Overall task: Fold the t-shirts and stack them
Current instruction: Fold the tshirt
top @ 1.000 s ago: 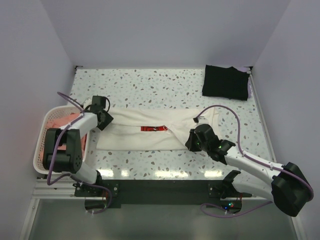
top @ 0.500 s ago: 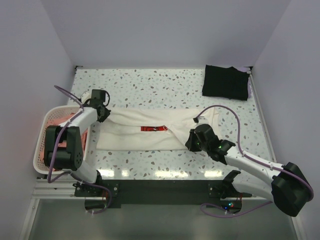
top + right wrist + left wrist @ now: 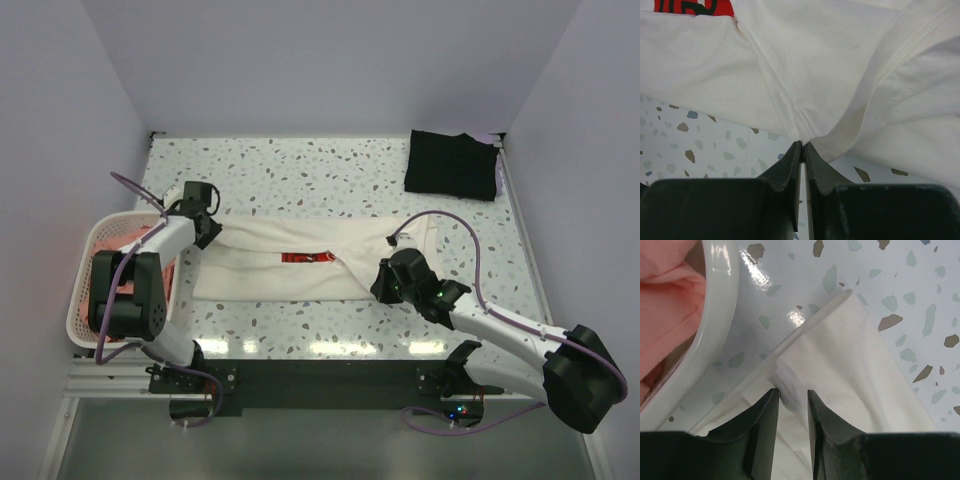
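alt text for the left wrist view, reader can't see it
The jaws of the left gripper straddle a bunched edge of the white t-shirt lying on the speckled table. At upper left curves the rim of the white basket, with salmon-pink cloth inside.

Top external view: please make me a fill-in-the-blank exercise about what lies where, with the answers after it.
The right end effector is shut on the white cloth t-shirt, whose chest print is mainly ___. The folded black cloth t-shirt lies at the speckled table's far ___ corner. The bunched fabric in the white plastic lattice basket is ___.
Missing words: red; right; pink.
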